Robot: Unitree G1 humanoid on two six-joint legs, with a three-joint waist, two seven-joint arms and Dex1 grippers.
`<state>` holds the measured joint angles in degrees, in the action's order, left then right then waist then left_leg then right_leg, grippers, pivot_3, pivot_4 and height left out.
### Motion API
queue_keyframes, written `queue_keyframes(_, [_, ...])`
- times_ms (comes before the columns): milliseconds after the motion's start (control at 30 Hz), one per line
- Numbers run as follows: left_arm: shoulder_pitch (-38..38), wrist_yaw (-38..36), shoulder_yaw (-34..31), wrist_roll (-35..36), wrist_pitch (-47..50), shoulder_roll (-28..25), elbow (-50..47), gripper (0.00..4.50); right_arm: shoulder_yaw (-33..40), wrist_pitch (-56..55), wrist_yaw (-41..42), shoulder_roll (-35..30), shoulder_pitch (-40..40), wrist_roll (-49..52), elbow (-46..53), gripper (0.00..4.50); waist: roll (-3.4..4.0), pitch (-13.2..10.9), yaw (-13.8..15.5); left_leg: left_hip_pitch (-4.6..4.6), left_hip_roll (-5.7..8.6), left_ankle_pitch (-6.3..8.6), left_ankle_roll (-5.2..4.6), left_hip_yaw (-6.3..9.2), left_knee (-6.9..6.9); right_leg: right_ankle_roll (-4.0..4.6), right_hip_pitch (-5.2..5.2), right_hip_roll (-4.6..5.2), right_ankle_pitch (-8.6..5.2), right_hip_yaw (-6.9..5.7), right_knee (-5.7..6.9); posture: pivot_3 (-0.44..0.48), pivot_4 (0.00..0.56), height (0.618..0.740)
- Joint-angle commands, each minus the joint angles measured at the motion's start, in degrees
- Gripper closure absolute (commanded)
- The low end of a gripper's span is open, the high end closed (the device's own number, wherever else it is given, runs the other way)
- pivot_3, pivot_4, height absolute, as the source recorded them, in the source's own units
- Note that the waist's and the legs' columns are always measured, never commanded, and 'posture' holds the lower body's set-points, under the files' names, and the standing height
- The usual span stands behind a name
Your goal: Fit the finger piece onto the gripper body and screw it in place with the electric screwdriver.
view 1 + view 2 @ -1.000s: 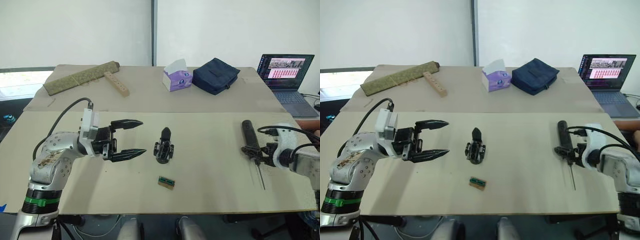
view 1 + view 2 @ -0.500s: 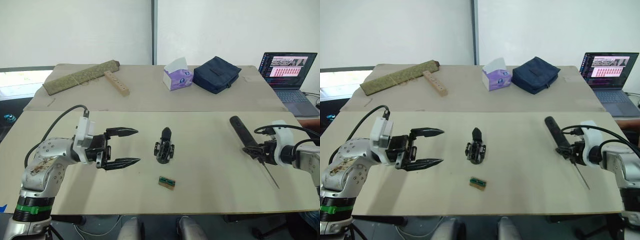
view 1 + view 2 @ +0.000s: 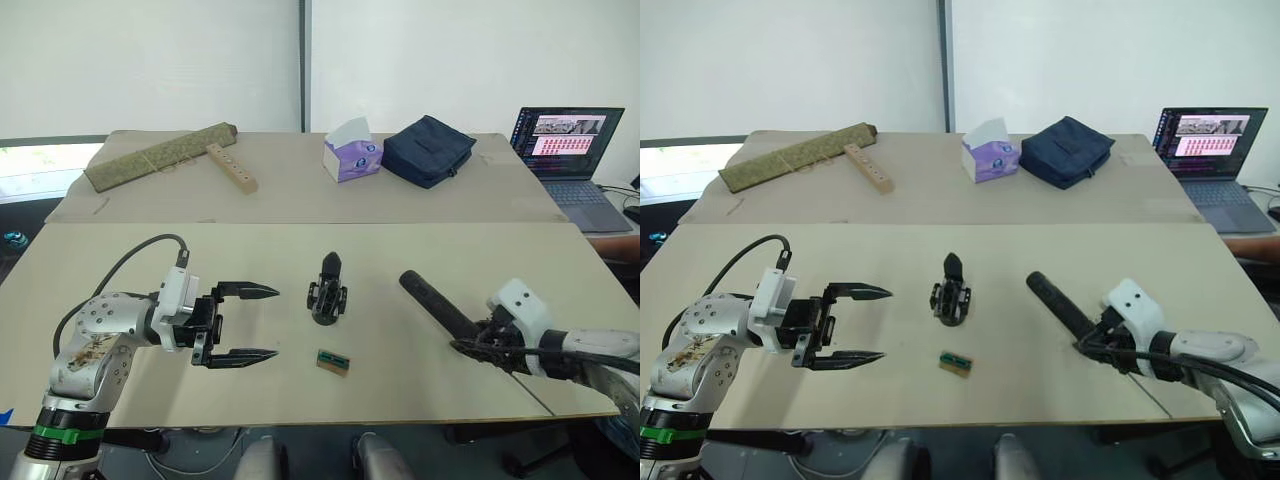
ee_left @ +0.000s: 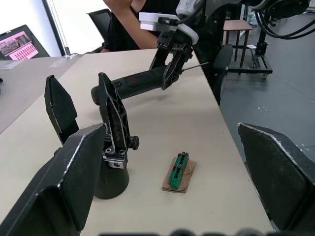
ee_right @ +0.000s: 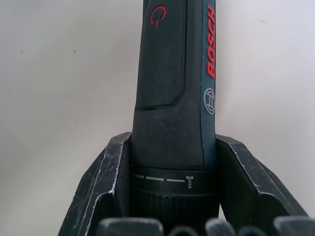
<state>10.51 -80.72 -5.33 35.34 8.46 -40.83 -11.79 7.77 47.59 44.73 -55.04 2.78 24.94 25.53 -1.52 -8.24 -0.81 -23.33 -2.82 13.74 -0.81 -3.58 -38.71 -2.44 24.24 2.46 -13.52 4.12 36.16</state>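
Electric screwdriver (image 3: 432, 303): thick black cylinder, red power icon and lettering on its side, thin metal bit at the gripped end. Right gripper (image 3: 487, 344) pinches it near the bit collar, rounded end pointing toward the gripper body (image 3: 328, 293) at table centre. Left gripper (image 3: 243, 322) is spread wide, holding nothing, left of the body.

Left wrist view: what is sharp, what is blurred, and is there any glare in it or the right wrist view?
Left wrist view: gripper body and green block sharp; near fingers soft. Right wrist view: screwdriver lettering crisp, table evenly lit, no glare.
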Motion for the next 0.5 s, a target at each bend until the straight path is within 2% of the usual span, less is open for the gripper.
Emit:
queue_keyframes(33, [0.43,0.38,-0.33,0.23,-0.74,-0.09,-1.27,0.0,-0.86,-8.99,2.79,0.77,-0.19,-2.62,-3.29,2.53,0.0,0.0,0.02,-0.01,0.01,0.01,-0.01,0.01,0.01,0.02,0.0,0.0,0.0,-0.01,0.02,0.0,0.15,0.74])
queue_keyframes(100, [0.16,0.61,-0.57,0.46,-0.45,-0.24,-1.57,0.0,-1.33,-9.35,3.34,1.12,-1.18,-2.59,-4.84,2.53,-0.01,0.0,0.05,-0.05,0.02,0.01,-0.02,0.01,0.01,0.17,0.02,0.0,0.09,-0.01,0.02,0.0,0.15,0.74])
queue_keyframes(167, [-0.24,0.8,-0.85,0.62,-0.27,-0.45,-1.84,0.0,-1.81,-9.84,4.3,0.66,-1.55,-3.01,-5.45,1.49,-0.01,0.0,0.02,-0.04,0.03,0.01,-0.02,0.01,-0.04,0.18,-0.01,0.0,0.14,0.0,0.02,0.0,0.15,0.74])
queue_keyframes(300, [-0.43,1.66,-0.75,0.71,0.33,-0.5,-2.64,0.0,-1.34,-9.06,5.64,-0.18,-2.28,-2.78,-5.87,0.16,-0.01,0.0,0.02,0.02,0.02,0.01,-0.02,0.01,-0.05,0.15,-0.05,0.0,0.12,0.0,0.03,0.0,0.15,0.74])
queue_keyframes(333, [-0.47,2.03,-0.65,0.78,0.62,-0.49,-3.09,0.0,-0.93,-8.78,5.91,-0.63,-2.46,-2.82,-5.67,0.04,-0.01,0.0,0.04,0.02,0.02,0.01,-0.02,0.01,-0.04,0.15,-0.04,0.0,0.12,0.0,0.04,0.0,0.15,0.74])
queue_keyframes(500, [-0.71,3.42,-0.31,1.14,2.21,-0.6,-4.85,0.0,1.43,-3.32,9.71,-6.99,-5.21,0.05,-2.12,0.04,0.0,-0.01,0.09,-0.01,0.03,0.01,-0.02,0.01,-0.04,0.18,-0.03,0.02,0.14,0.01,0.04,0.0,0.15,0.74])
